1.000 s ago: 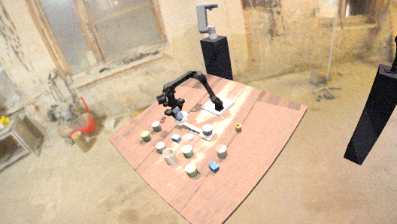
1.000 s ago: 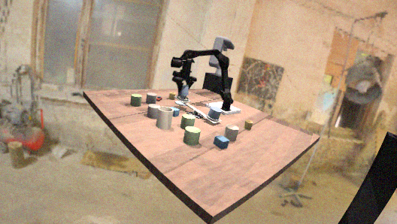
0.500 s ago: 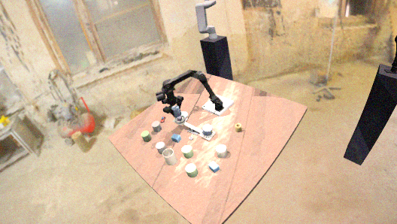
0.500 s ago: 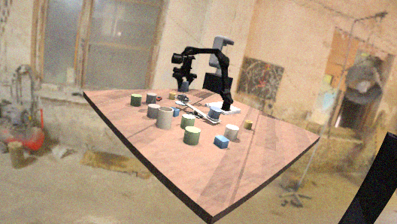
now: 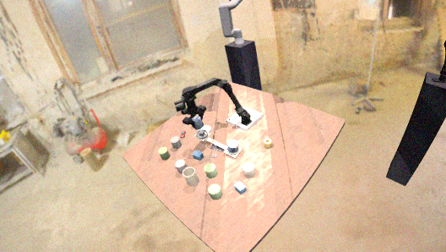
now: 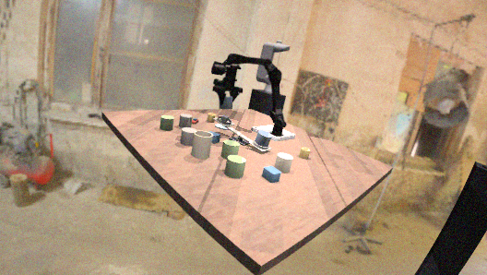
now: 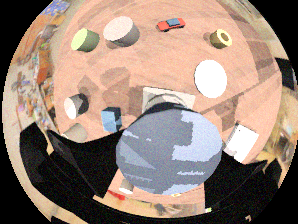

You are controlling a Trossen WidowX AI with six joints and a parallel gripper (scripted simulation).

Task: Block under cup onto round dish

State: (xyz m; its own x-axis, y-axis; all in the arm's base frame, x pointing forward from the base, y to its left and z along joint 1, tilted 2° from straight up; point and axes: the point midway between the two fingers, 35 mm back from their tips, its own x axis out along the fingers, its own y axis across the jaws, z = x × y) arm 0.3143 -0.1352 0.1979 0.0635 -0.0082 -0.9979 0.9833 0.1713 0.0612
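My gripper (image 5: 195,120) (image 6: 227,99) (image 7: 168,137) is shut on a blue-grey cup (image 5: 197,123) (image 6: 227,103) (image 7: 165,155) and holds it raised above the left end of the balance. The other cup (image 5: 232,146) (image 6: 263,138) stands on the right end of the balance beam (image 5: 218,145) (image 6: 244,137). The pale square end plate (image 7: 187,99) shows partly under the held cup in the wrist view, with a grey round shape on it. A dark patch shows there in the top view; no block can be made out. The white round dish (image 7: 210,78) lies beside this end, with no cup above it.
Near the balance are a blue block (image 5: 198,155) (image 7: 111,120), a red toy car (image 7: 171,24), a yellow ring (image 7: 220,38), and several green and grey cylinders. A tall beige cup (image 5: 190,176) (image 6: 201,145) and another blue block (image 5: 240,187) (image 6: 271,173) stand farther forward.
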